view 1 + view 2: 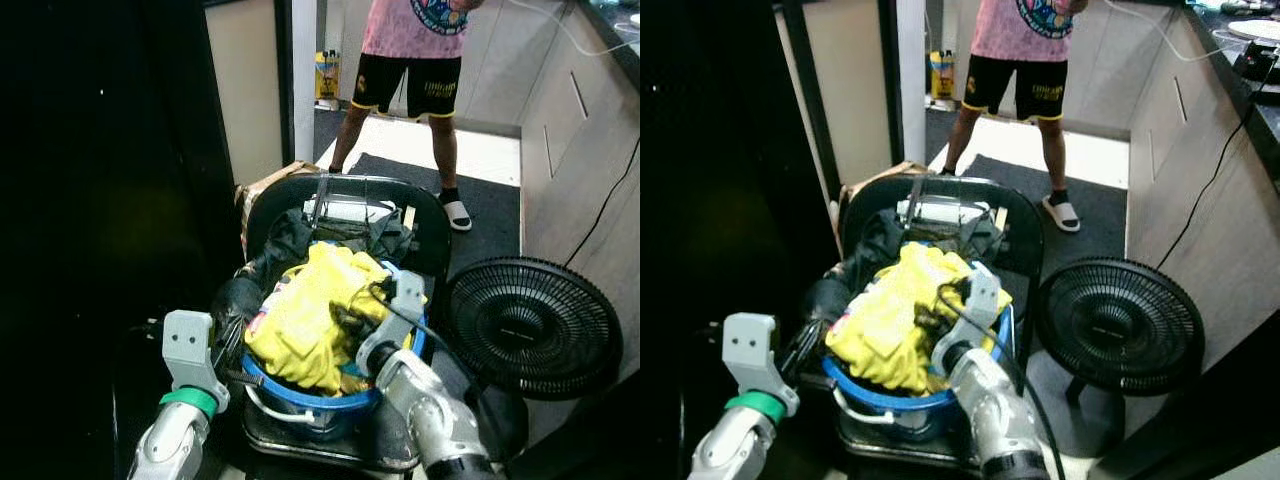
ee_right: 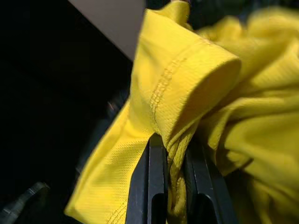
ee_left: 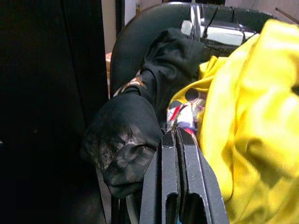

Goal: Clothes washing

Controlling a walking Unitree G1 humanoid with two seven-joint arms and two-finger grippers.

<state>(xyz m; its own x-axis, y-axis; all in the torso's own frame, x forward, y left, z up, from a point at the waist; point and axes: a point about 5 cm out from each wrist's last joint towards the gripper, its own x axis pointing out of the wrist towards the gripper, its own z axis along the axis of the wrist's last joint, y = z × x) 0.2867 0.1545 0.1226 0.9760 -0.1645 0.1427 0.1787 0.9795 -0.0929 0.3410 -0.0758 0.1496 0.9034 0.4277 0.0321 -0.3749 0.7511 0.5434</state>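
We are pinching a fold of the yellow shirt [image 2: 187, 74] in our right gripper [image 2: 173, 154], heaped in the blue basket [image 1: 300, 395] at our 12 o'clock, while our left gripper [image 3: 177, 140], seemingly closed empty, is resting at its 9 o'clock rim.

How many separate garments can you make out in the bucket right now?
2: yellow shirt on top, pinched by the right gripper; black garment draped over the left rim. More may be buried.

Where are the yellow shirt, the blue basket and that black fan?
yellow shirt [image 1: 310, 310], left eye view, middle of the bunched fabric.
blue basket [image 1: 300, 392], left eye view, front rim below the clothes.
black fan [image 1: 532, 325], left eye view, centre of the round grille.
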